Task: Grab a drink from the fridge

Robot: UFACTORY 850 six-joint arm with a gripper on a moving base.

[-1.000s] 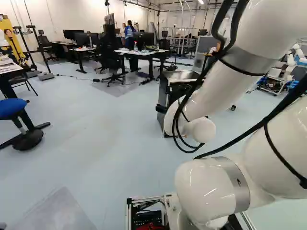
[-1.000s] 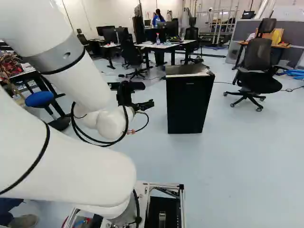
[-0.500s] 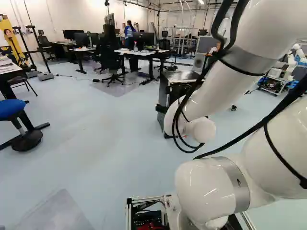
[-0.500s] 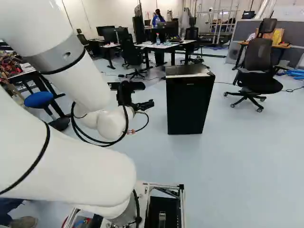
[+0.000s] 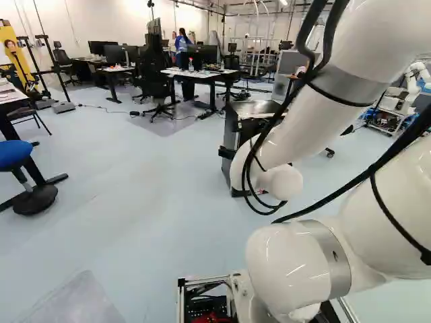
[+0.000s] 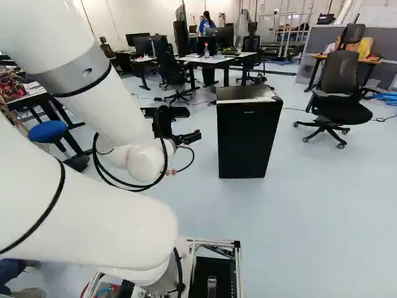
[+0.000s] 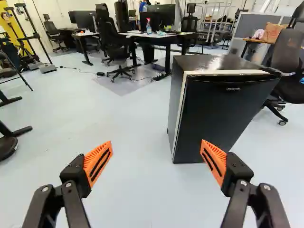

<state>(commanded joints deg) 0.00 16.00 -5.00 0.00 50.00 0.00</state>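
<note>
My gripper (image 6: pixel 190 137) is held out ahead of the arm, to the left of the black fridge (image 6: pixel 248 133) in the right base view. Seen from the wrist, the gripper (image 7: pixel 156 145) stands open, its orange pads wide apart with bare floor between them. The fridge (image 7: pixel 213 111) stands on the floor ahead, mostly beyond the finger nearer to it, its door shut and its dark top bare. No contact shows between them. In the left base view the arm partly covers the fridge (image 5: pixel 252 110). No drink is visible; the inside is hidden by the door.
An office chair (image 6: pixel 340 102) stands beyond the fridge, to its right in the right base view. Desks (image 5: pixel 202 73) with monitors and chairs are farther back. A blue stool (image 5: pixel 15 153) is at the left of the left base view. Another robot (image 5: pixel 416 77) stands far right there.
The base has moved slightly toward the fridge, which looks a little nearer, and the nearby stool and chair have shifted in view. The arm keeps its pose over its lowest joint.
</note>
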